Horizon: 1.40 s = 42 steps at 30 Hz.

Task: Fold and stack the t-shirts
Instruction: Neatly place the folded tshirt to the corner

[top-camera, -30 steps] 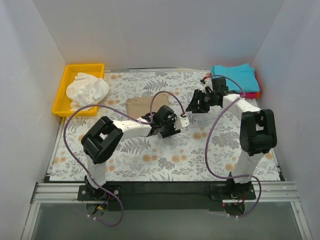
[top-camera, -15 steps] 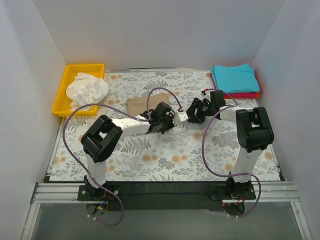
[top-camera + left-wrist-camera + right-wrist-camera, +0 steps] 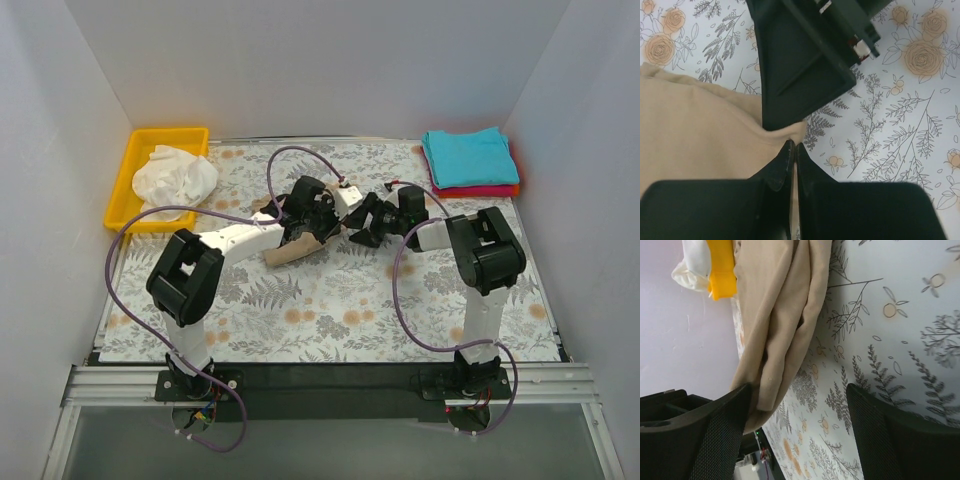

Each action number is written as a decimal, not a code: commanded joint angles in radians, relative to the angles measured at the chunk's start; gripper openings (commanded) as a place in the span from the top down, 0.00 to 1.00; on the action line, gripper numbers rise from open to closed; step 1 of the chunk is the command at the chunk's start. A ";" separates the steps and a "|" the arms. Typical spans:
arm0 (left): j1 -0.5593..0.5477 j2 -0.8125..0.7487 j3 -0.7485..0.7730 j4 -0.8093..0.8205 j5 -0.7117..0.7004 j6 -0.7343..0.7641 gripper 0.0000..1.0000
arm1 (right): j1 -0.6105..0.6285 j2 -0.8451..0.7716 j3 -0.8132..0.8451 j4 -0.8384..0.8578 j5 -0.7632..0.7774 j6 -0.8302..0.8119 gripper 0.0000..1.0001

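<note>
— Left hand (image 3: 792, 147) first: what has it got?
— Its fingers are pressed together on a fold at the edge of the tan shirt (image 3: 695, 135), holding part of it clear of the worktop (image 3: 350, 310) near the middle. Right hand (image 3: 797, 395) is spread wide just beside the hanging cloth, gripping nothing.
— And the job overall?
— Roughly half, I'd say. Teal shirt (image 3: 468, 157) lies folded on the red-pink shirt (image 3: 480, 190) in the far right corner. The tan one looks mid-fold, and the white shirt (image 3: 175, 177) sits crumpled in the yellow tray (image 3: 135, 150)
</note>
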State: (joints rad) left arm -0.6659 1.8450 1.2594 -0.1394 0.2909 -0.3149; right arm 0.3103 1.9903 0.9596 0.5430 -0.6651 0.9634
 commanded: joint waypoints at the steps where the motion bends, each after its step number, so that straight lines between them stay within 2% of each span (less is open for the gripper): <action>1: 0.011 -0.064 0.037 -0.015 0.056 -0.033 1.00 | 0.041 0.054 0.027 0.113 0.016 0.093 0.30; 8: 0.012 -0.055 0.029 -0.017 0.073 -0.041 1.00 | 0.085 0.157 0.103 0.198 0.085 0.188 0.30; 11: 0.015 -0.055 0.031 -0.020 0.065 -0.038 1.00 | 0.073 0.185 0.130 0.221 0.059 0.202 0.34; 19: 0.029 -0.055 0.012 -0.034 0.094 -0.004 1.00 | -0.052 0.041 -0.034 0.221 0.064 0.112 0.33; 26: 0.031 -0.024 0.024 -0.031 0.097 -0.006 1.00 | -0.039 0.041 -0.007 0.242 -0.024 0.124 0.29; 28: 0.031 -0.015 0.031 -0.032 0.099 -0.007 1.00 | -0.016 0.062 0.001 0.270 -0.033 0.165 0.28; 29: 0.031 -0.012 0.031 -0.032 0.100 -0.006 1.00 | -0.007 0.067 0.005 0.285 -0.045 0.175 0.13; 30: 0.031 -0.012 0.034 -0.032 0.103 -0.006 1.00 | 0.004 0.076 0.017 0.293 -0.050 0.181 0.09; 35: 0.029 -0.007 0.035 -0.032 0.102 0.002 1.00 | 0.061 0.074 0.034 0.291 -0.027 0.186 0.05; 36: 0.031 -0.006 0.035 -0.032 0.102 0.003 1.00 | 0.064 0.077 0.036 0.288 -0.021 0.182 0.02; 40: 0.029 -0.013 0.032 -0.029 0.109 -0.003 1.00 | 0.088 0.099 0.053 0.238 0.019 0.155 0.03; 42: 0.029 -0.021 0.029 -0.028 0.119 -0.007 1.00 | 0.093 0.129 0.057 0.227 0.048 0.159 0.11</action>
State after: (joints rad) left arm -0.6376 1.8450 1.2594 -0.1802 0.3763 -0.3248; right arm 0.3939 2.0815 0.9859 0.7815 -0.6575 1.1362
